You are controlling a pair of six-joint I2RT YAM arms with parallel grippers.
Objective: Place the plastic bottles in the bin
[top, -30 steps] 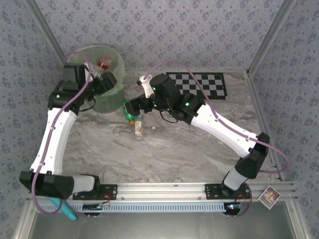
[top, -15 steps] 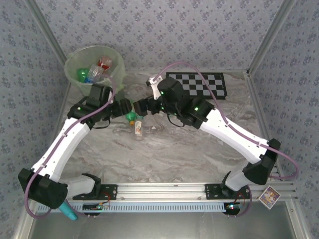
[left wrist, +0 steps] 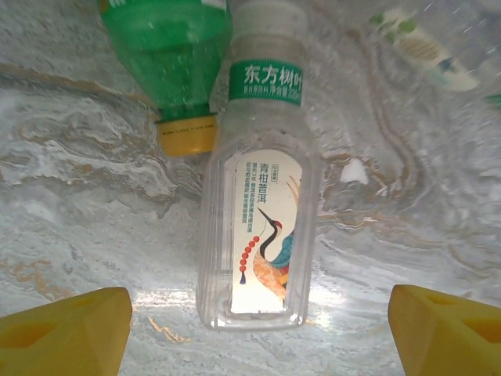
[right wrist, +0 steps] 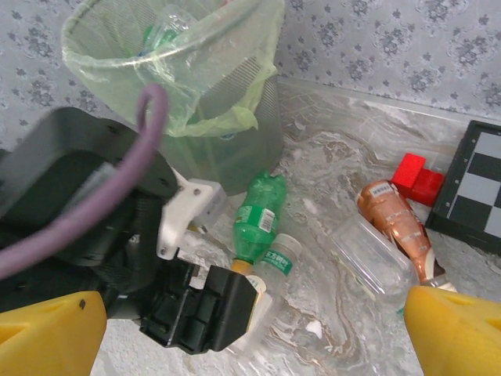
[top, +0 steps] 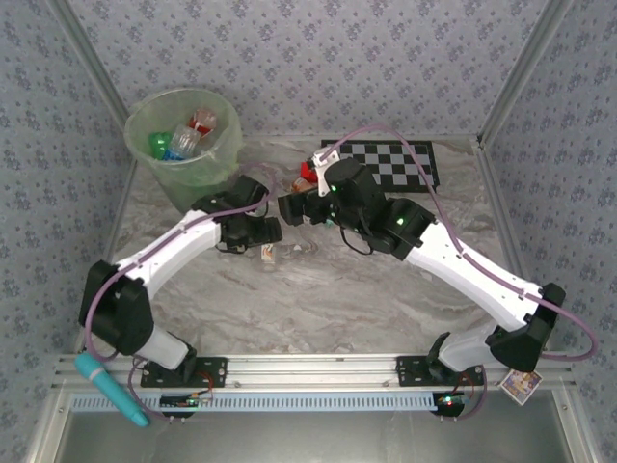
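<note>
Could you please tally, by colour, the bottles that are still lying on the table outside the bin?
Green: 1, the green bottle
Clear: 2, the crane-label bottle and the crushed clear bottle
Orange-brown: 1, the orange-brown bottle
Total: 4
</note>
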